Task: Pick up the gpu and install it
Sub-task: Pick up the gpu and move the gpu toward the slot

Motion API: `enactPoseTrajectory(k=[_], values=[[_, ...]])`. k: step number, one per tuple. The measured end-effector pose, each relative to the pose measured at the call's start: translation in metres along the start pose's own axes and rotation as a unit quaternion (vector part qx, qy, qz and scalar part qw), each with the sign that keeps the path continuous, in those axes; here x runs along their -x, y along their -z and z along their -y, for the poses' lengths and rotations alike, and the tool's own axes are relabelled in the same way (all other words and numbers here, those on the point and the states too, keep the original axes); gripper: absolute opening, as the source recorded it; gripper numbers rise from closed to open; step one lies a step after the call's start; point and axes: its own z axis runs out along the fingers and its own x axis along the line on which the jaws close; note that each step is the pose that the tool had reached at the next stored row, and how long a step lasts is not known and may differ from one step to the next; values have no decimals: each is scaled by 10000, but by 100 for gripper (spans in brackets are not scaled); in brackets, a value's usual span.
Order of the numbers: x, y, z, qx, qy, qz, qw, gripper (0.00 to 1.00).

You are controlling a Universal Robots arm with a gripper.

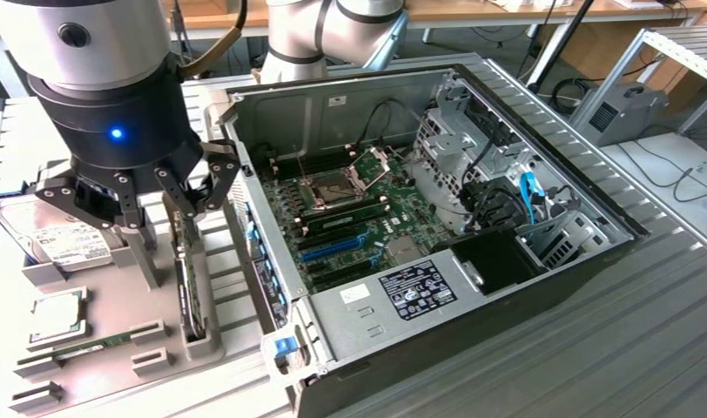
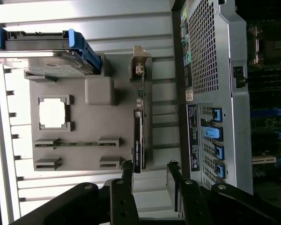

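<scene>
At the exterior view's left, a silver hard drive (image 1: 54, 237) lies on the gray holder tray (image 1: 110, 383). The gripper (image 1: 162, 242) hangs over this tray with its fingers spread apart, and nothing is between them in a grip.

Just to the right of it, the gpu (image 1: 189, 292) stands on its long edge in a slot of the tray. It is a thin, flat, dark card. In the wrist view the gpu (image 2: 137, 140) has a metal bracket at its far end; its board may be dark green, but it is seen edge-on and I cannot be sure.

Its near end lies below the gripper (image 2: 150, 168), close beside one of the fingertips (image 2: 127, 166) and apart from the other.

Further right stands the open computer case (image 1: 597, 218) with its motherboard (image 1: 353, 205).
</scene>
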Motion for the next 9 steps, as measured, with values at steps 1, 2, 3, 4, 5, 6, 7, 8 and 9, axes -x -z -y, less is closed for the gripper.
enactPoseTrajectory(k=[1, 2, 3, 4, 5, 6, 7, 8, 9], values=[[-2, -5, 0, 0, 0, 0, 10000, 42], [-4, -9, 1, 0, 0, 0, 10000, 42], [-6, -13, 1, 0, 0, 0, 10000, 42], [-9, -17, 1, 0, 0, 0, 10000, 42], [-12, -21, 1, 0, 0, 0, 10000, 42], [-14, -25, 2, 0, 0, 0, 10000, 42], [-17, -29, 2, 0, 0, 0, 10000, 42], [-20, -33, 2, 0, 0, 0, 10000, 42], [-23, -36, 3, 0, 0, 0, 10000, 42]])
